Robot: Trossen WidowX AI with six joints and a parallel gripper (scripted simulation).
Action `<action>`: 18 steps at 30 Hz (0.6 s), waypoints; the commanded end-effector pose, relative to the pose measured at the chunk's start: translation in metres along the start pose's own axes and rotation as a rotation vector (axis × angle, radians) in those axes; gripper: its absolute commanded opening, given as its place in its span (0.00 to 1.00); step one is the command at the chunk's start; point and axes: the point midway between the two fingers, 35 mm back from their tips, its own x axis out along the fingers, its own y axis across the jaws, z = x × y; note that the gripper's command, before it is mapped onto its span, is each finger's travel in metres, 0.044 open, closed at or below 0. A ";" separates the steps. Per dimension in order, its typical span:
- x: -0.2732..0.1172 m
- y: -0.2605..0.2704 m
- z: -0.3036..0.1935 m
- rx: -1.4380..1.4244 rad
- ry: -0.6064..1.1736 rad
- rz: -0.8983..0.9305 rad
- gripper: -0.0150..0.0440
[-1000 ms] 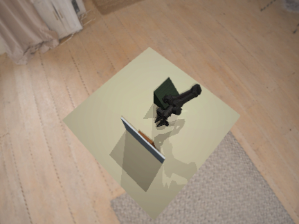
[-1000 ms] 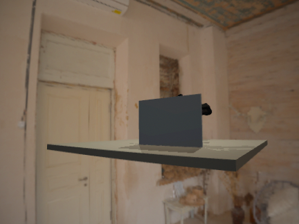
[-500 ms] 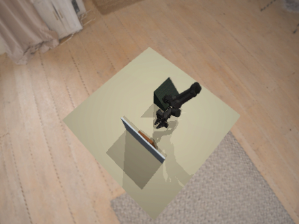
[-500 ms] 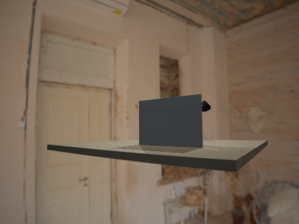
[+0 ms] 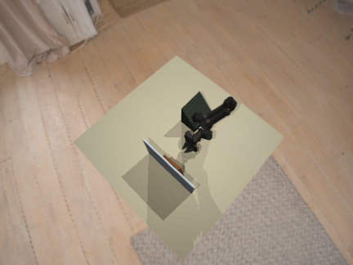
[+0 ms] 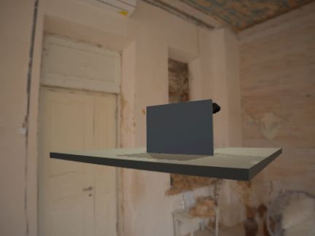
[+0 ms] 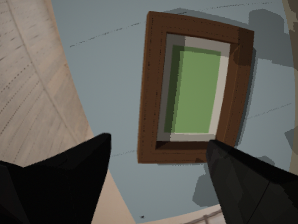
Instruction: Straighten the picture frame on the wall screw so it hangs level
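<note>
A brown wooden picture frame (image 7: 193, 90) (image 5: 173, 163) with a green picture hangs on the pale blue wall panel (image 7: 100, 23) (image 5: 169, 168). In the wrist view it sits a little askew against the panel. My gripper (image 7: 160, 145) (image 5: 189, 148) is open and empty, its two dark fingers spread to either side of the frame's near end, a short way off it. In the exterior view only the panel's dark back (image 6: 180, 127) and a small dark piece of the arm show, and the frame and gripper are hidden behind the panel. The screw and the notched strip are hidden.
The panel stands upright on a beige table top (image 5: 122, 119) (image 6: 219, 164). The arm's dark green base block (image 5: 196, 107) sits behind the gripper. A grey rug (image 5: 265, 229) lies on the wooden floor past the table's corner.
</note>
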 end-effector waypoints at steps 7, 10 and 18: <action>0.001 0.000 -0.001 -0.006 0.001 0.003 0.69; 0.006 0.000 -0.003 -0.006 0.001 0.004 0.69; 0.050 0.002 -0.008 -0.006 0.003 0.005 0.69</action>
